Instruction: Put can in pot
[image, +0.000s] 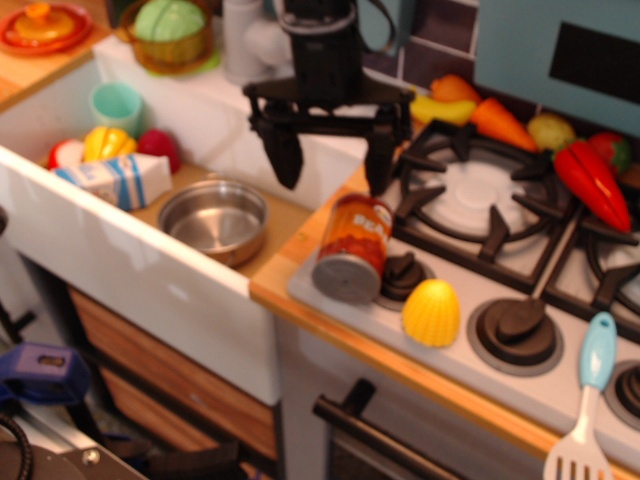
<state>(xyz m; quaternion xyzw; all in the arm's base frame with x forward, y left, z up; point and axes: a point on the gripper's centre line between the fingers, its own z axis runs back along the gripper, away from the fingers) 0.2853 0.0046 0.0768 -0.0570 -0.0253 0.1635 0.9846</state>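
The can (352, 248), orange-red and brown with a grey metal end, lies tilted on the stove's front left corner, leaning against a black knob. The shiny steel pot (213, 219) sits empty in the sink to its left. My black gripper (332, 160) hangs open above and just behind the can, its two fingers (283, 155) spread wide and apart from the can. The frame is slightly blurred.
A blue-and-white milk carton (118, 180), a mint-green cup (116, 104) and toy fruit lie in the sink behind the pot. A yellow corn piece (431, 311) sits right of the can. Toy vegetables (590, 180) lie at the stove's back, and a blue-handled spatula (587, 400) at front right.
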